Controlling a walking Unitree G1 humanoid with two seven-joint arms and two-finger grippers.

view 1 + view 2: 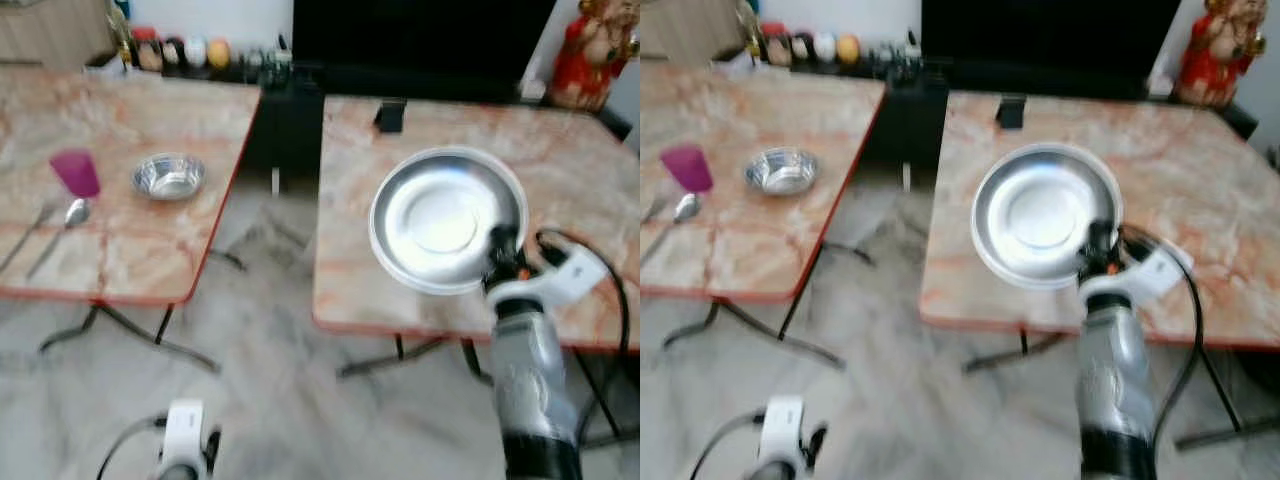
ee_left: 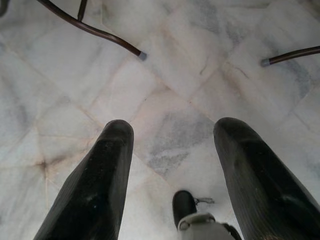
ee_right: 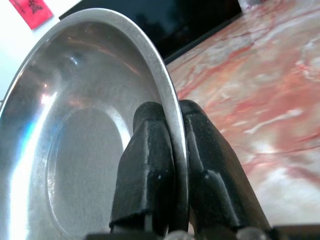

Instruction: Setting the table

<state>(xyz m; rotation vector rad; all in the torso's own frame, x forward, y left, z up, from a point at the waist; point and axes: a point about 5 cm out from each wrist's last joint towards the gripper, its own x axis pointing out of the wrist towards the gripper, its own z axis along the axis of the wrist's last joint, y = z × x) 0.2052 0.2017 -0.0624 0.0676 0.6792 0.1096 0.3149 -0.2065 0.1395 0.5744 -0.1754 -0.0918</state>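
Your right gripper (image 3: 172, 150) is clamped on the rim of the steel plate (image 1: 445, 218), one black finger on the inner face and the other on the outer, with the thin edge pinched tight between them. In the head views the plate sits at the end of your raised right arm, tilted so that its hollow face shows to the camera, above the near part of the right-hand table (image 1: 590, 190). The wrist view shows that table's pink marble top running away beside the plate.

Your left gripper (image 2: 172, 165) hangs low with its two fingers spread wide apart and nothing between them. Below it lies the pale marble floor (image 2: 200, 75), with the dark metal feet of a table frame near the far edge.

On the left-hand table (image 1: 130, 120) stand a purple cup (image 1: 76, 172) and a small steel bowl (image 1: 169, 176), near each other but apart. A spoon (image 1: 72, 215) lies just in front of the cup. Behind the tables a dark cabinet holds a row of small jars, and a red figurine (image 1: 590, 50) stands at the far right corner.
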